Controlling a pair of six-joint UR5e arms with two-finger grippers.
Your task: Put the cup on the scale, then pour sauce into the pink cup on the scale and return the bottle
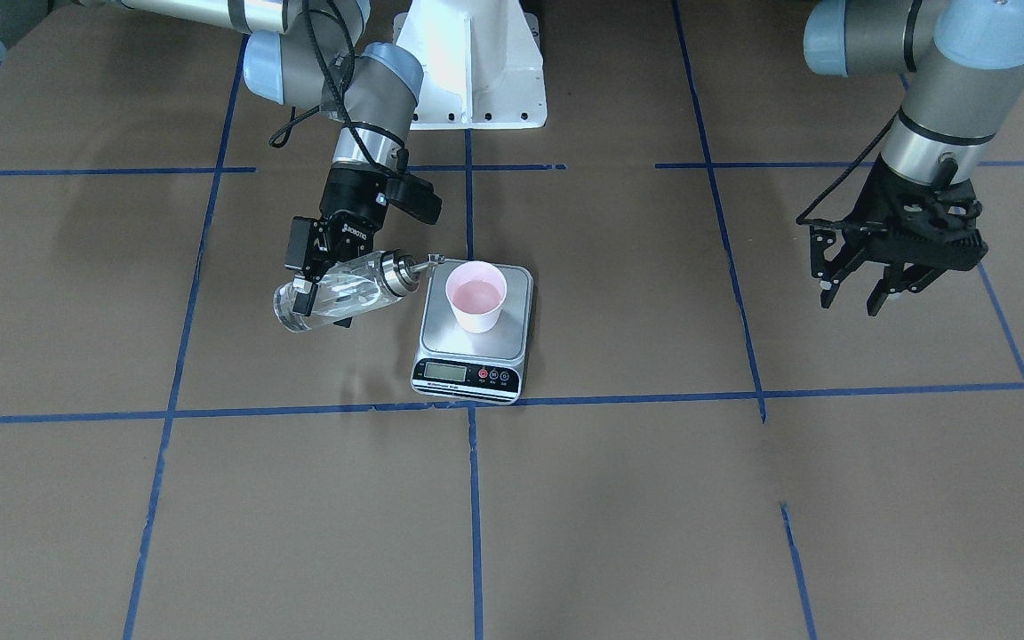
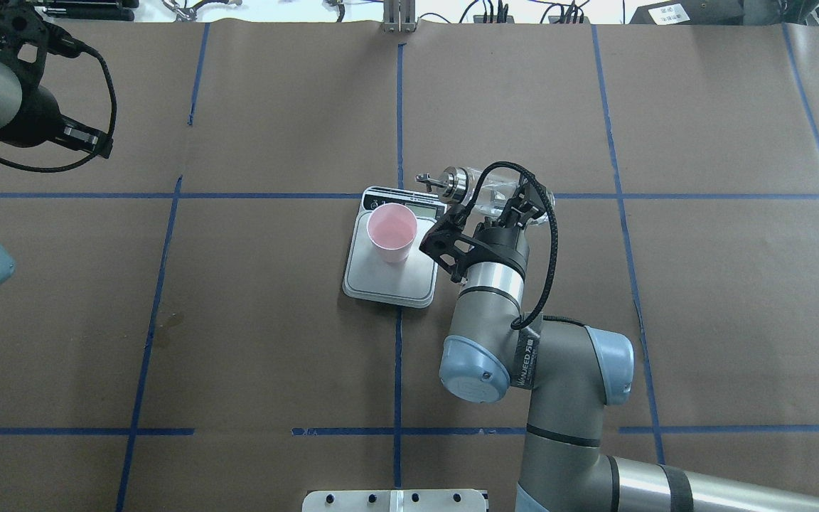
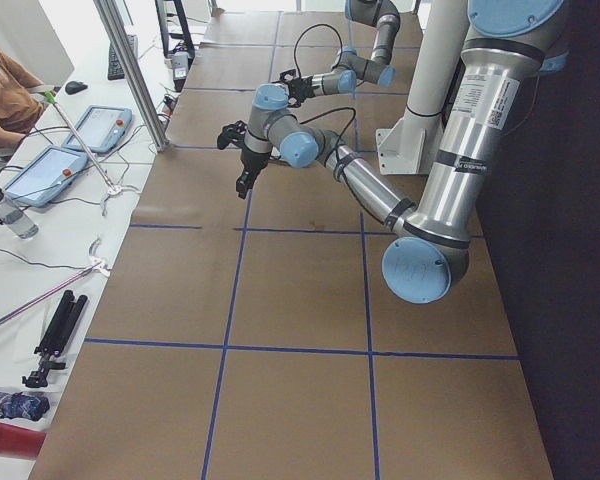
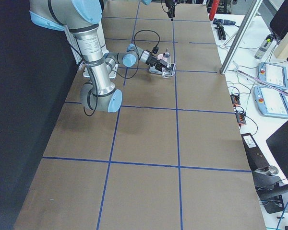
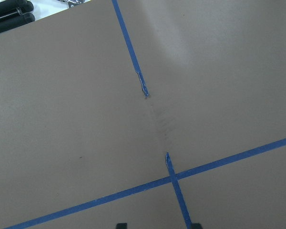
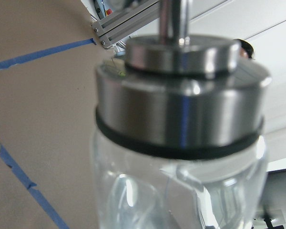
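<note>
The right gripper pinches the bottle, tipped almost flat with its spout just beside the rim of the cup on the scale. It is best to tilt slowly and keep the spout over the cup's mouth. The left gripper hangs spread, well apart to the side; no stream of sauce shows, and the display is unreadable.

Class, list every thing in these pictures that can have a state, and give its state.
scale, bearing the cup; display unreadable
cup, upright on the scale
bottle, tipped almost level, spout toward the cup
right gripper, shut on the bottle
left gripper, open and empty
</note>
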